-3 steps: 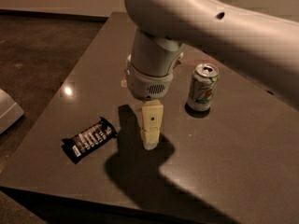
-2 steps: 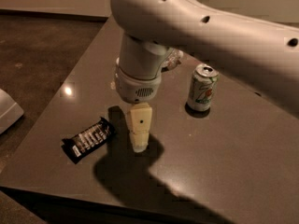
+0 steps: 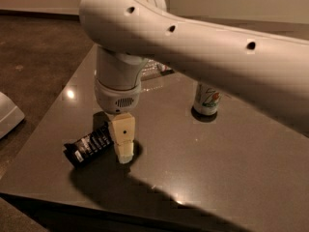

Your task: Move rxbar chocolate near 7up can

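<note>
The rxbar chocolate (image 3: 89, 145) is a flat black bar with white lettering, lying at the front left of the dark table (image 3: 231, 168). My gripper (image 3: 123, 149) hangs down from the white arm, its tip just to the right of the bar's right end, close to or touching it. The 7up can (image 3: 207, 100) stands upright at the middle right of the table, its top hidden behind my arm. The can is well apart from the bar.
A clear plastic object (image 3: 154, 69) lies at the back of the table, partly hidden behind the arm. A white object (image 3: 7, 115) sits on the floor at the left. The table's left and front edges are close to the bar.
My arm and gripper have moved left toward the bar; the gripper tip now stands right beside the bar's right end. The bar and the can have not moved.
</note>
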`<state>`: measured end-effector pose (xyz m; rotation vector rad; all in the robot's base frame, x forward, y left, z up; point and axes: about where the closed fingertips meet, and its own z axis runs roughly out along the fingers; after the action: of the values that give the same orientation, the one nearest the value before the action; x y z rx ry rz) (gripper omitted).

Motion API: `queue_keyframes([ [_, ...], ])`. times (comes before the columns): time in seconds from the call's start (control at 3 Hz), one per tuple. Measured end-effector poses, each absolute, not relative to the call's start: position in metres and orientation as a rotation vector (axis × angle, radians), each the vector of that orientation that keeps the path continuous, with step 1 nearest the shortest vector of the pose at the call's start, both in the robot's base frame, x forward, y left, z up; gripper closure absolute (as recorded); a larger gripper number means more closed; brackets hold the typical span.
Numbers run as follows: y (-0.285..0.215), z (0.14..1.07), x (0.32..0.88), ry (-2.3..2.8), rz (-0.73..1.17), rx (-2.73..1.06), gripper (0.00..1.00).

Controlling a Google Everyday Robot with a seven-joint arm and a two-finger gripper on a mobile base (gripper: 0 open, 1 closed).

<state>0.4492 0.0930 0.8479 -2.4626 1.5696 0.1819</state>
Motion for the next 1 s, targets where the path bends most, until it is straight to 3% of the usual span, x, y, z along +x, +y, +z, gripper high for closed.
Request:
queue_keyframes([
  [0.33,0.1028,0.8378,0.4479,1.553,0.184,-2.535,0.0],
  [0.67,0.1085,0.8359,0.4448,1.535,0.191,-2.584,0.15],
  [1.0,0.1094,0.8342,0.4436,1.534,0.198,-2.603,0.38],
])
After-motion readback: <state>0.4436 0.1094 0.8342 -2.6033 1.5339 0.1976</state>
